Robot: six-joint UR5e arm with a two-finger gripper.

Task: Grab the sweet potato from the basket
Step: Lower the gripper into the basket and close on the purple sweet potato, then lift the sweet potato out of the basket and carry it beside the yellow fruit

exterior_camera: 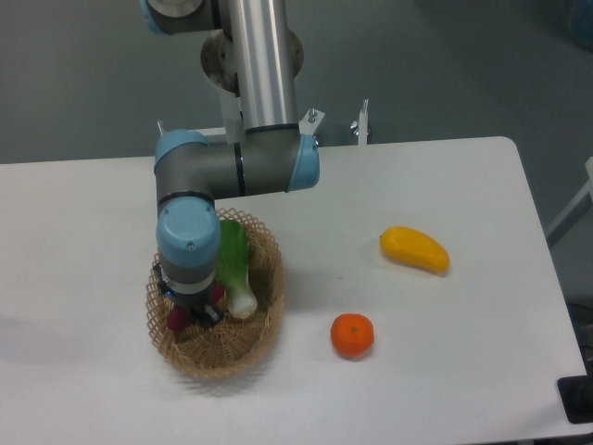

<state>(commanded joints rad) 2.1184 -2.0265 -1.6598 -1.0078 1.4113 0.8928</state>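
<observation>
Currently hand (192,313) sits low inside the basket (255,348), wrist hiding its fingers, so can't tell if it's clenched. Sweet potato (176,321) pokes out magenta under it. Leafy green (238,269) just right. On the tabletop (445,371): orange (352,336), then yellow fruit (414,249).
</observation>
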